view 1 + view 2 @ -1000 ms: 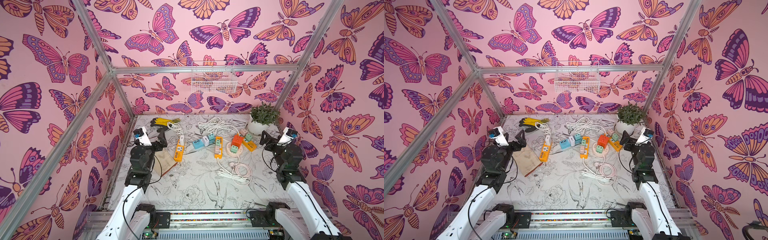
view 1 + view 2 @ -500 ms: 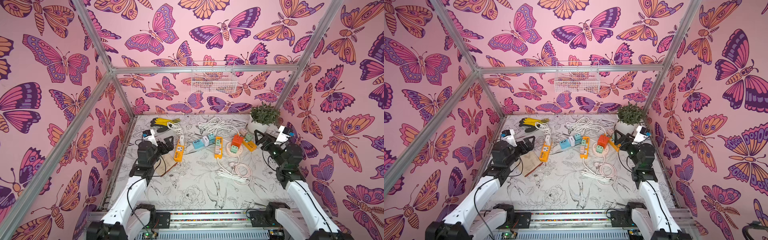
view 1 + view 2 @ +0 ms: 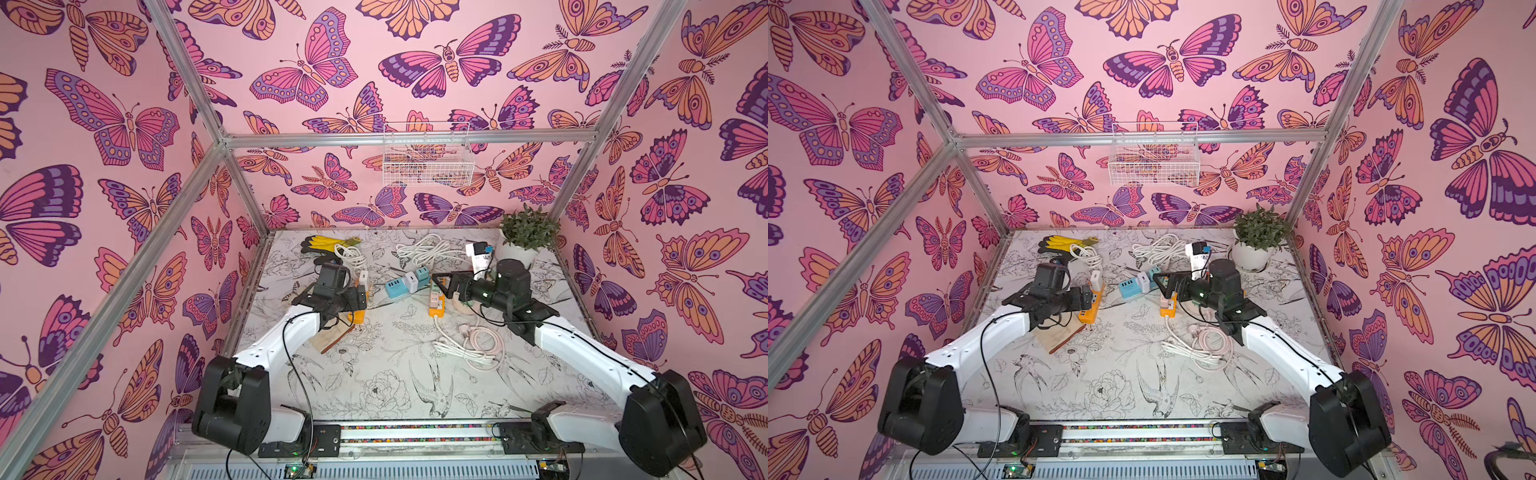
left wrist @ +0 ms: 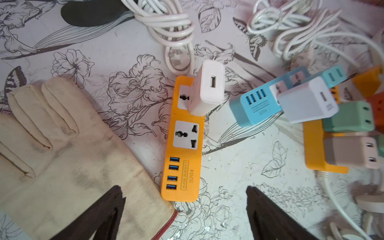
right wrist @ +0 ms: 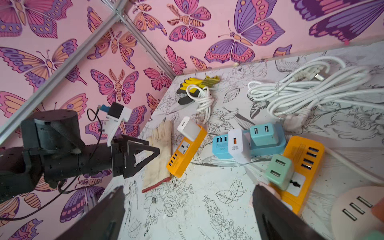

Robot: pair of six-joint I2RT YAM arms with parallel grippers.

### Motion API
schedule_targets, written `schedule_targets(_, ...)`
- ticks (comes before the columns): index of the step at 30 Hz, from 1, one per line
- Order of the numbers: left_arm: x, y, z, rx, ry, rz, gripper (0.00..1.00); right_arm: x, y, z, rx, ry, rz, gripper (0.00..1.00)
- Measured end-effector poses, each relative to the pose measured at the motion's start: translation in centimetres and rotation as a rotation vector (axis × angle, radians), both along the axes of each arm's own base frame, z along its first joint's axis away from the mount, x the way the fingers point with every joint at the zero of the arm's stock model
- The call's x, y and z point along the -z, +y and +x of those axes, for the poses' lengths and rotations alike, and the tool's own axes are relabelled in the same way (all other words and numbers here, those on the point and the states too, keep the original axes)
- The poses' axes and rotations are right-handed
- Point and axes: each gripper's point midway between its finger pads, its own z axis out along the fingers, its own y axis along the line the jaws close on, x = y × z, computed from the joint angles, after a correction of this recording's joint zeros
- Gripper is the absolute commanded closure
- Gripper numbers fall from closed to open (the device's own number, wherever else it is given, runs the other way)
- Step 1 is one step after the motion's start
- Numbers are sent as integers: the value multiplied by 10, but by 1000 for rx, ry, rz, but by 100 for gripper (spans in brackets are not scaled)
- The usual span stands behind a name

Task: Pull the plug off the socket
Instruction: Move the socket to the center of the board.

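An orange power strip (image 4: 184,145) lies flat beside a beige glove, and a white USB charger plug (image 4: 207,87) stands in its far socket. My left gripper (image 4: 184,188) hovers open over the strip's USB end, holding nothing; in a top view the left gripper (image 3: 361,297) sits just short of the white plug (image 3: 363,277). A second orange strip (image 5: 305,158) carries a green plug (image 5: 278,170). My right gripper (image 5: 189,187) is open and empty over bare table beside it, shown in a top view as the right gripper (image 3: 438,284) at that second strip (image 3: 434,301).
A beige glove (image 4: 62,155) lies against the left strip. A blue strip (image 4: 259,104) with a white charger sits between the orange ones. White cable bundles (image 5: 311,91), yellow-black gloves (image 3: 328,245) and a potted plant (image 3: 528,232) line the back. A coiled cable (image 3: 473,345) lies in front of the right arm.
Both arms have swung in from the side walls toward the middle. The left gripper now hangs over the left orange strip, the right one beside the second strip. Both stay open.
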Motion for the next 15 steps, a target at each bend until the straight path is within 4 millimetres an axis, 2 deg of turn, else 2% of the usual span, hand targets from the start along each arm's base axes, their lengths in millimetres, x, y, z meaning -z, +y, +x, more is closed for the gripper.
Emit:
schedule_targets(5, 22, -2, 11, 30, 77, 64, 3, 20, 4, -1, 14, 40, -55, 1)
schedule_targets(11, 53, -8, 22, 57, 160, 90, 3, 24, 0, 0, 39, 35, -89, 1)
schedule_targets(15, 68, -10, 23, 70, 201, 99, 4, 19, -4, 1, 60, 19, -93, 1)
